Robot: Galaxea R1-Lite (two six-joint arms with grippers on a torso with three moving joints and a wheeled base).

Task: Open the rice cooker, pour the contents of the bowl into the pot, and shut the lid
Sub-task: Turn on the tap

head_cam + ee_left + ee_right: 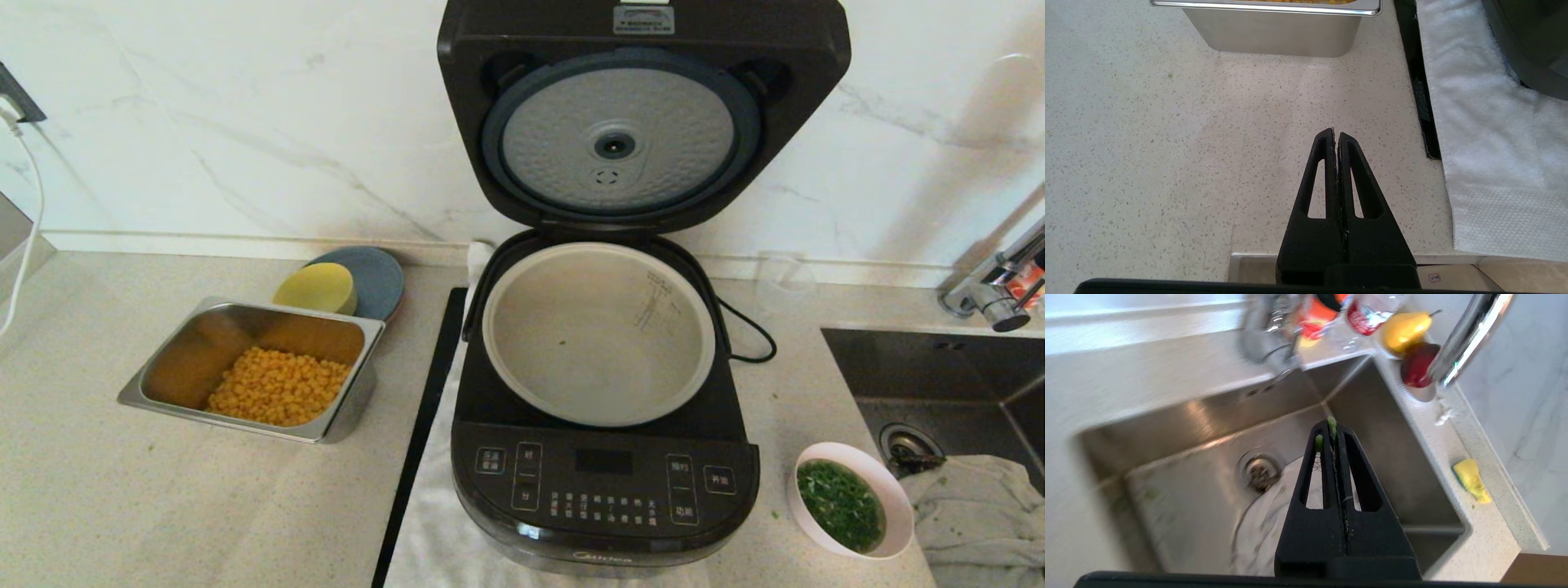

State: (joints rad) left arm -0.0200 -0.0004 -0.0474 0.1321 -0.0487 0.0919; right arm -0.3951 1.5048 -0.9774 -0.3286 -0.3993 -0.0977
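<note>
The black rice cooker (604, 490) stands open in the head view, its lid (620, 139) raised against the wall with the dimpled silver underside showing. The grey-beige pot (600, 335) inside looks almost bare. The small white bowl (898, 506) sits on the counter right of the cooker, holding chopped green herbs (841, 505) in liquid. Neither arm shows in the head view. My left gripper (1336, 132) is shut over bare counter near the steel tray (1274, 36). My right gripper (1333, 426) is shut above the sink (1188, 428), with green bits stuck to its tips.
A steel tray (175, 359) of corn (277, 388) lies left of the cooker, with a yellow dish (316, 287) on a grey plate (380, 278) behind it. A white towel (424, 539) lies under the cooker. The sink (922, 367) holds a cloth (980, 514), under a faucet (992, 294).
</note>
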